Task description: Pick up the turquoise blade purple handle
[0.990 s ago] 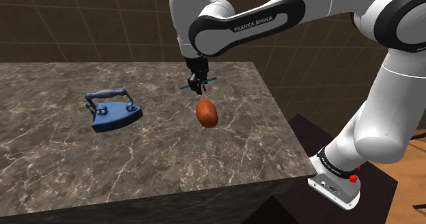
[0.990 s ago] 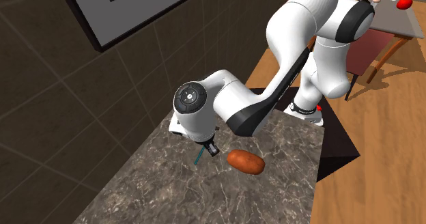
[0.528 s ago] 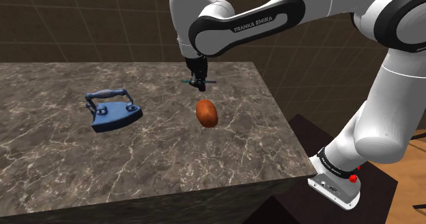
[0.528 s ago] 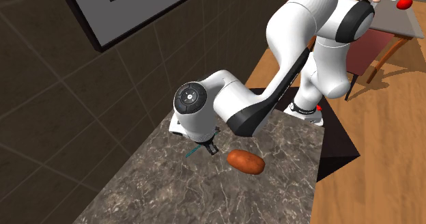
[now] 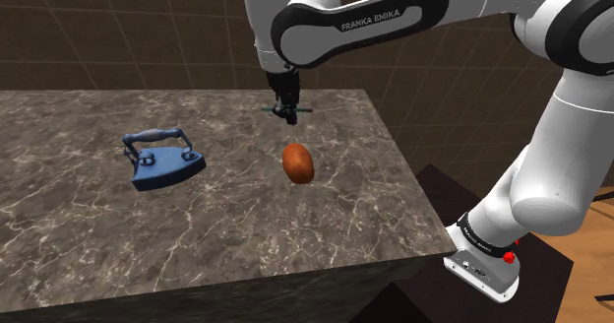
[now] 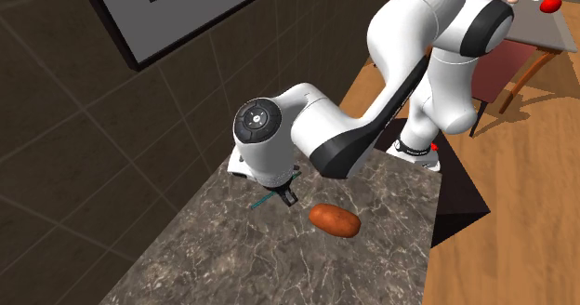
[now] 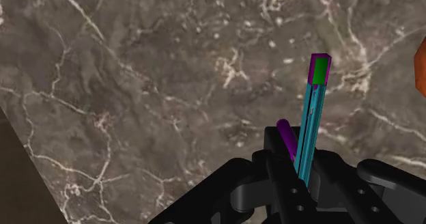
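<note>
Black two-finger hand (image 5: 287, 110) is clenched on the thin turquoise-bladed tool w/ purple handle (image 7: 310, 127). It holds the tool crosswise, clear above the dark marbled stone tabletop (image 5: 197, 232) near its far edge, prob. to clear the orange-brown oval lump (image 5: 297, 162). Blue flat iron (image 5: 162, 159) sits well apart. White arm's lettering (image 5: 369, 20) reads "FRANKA EMIKA".

Dark marble counter (image 5: 226, 223), blue iron (image 5: 162, 160), orange-brown potato (image 5: 297, 162)
</note>
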You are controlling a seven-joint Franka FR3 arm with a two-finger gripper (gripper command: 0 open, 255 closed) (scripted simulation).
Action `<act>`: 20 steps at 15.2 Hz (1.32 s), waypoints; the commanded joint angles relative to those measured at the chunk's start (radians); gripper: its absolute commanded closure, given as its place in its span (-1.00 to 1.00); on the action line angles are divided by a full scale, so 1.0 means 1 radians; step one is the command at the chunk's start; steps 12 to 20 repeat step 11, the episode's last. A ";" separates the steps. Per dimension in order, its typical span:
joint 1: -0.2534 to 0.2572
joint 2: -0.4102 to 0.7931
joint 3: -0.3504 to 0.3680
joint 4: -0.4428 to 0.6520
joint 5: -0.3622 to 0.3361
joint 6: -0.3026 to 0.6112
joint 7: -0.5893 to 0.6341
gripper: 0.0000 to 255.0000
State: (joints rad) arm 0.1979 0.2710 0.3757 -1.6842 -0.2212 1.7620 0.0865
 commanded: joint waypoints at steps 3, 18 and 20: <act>0.001 -0.009 0.002 0.039 0.005 -0.047 -0.009 1.00; 0.004 -0.018 0.004 0.111 0.010 -0.125 -0.020 1.00; 0.004 -0.018 0.004 0.111 0.010 -0.125 -0.020 1.00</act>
